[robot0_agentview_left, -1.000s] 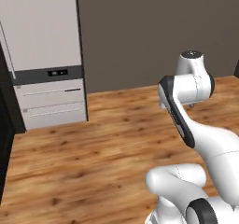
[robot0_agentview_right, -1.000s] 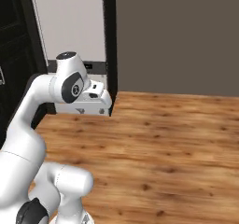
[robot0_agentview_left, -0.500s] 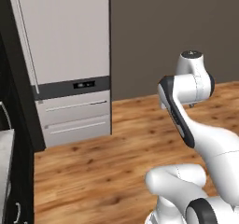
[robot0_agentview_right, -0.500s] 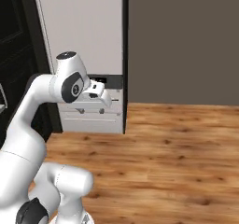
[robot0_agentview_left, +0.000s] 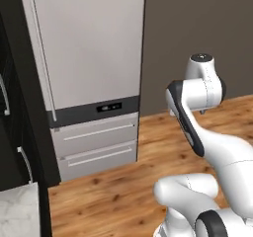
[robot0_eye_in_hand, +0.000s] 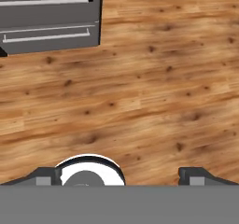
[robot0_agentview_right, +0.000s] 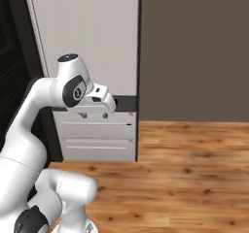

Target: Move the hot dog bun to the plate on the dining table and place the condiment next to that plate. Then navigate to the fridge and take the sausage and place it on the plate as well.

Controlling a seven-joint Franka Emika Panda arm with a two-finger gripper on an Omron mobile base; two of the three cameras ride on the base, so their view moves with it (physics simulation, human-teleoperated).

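1. Now the whole picture has slid sideways, so the base is driving and turning, and the fridge (robot0_agentview_left: 89,78) sits bigger and more in the middle than a moment ago.
2. So the robot is on the drive to the fridge, I think; its door is shut.
3. The gripper (robot0_eye_in_hand: 119,174) is spread wide and holds nothing, pointing down.
4. Below the fridge is a brown wood floor (robot0_eye_in_hand: 154,78). Right of the fridge stands a dark wall (robot0_agentview_right: 194,47).
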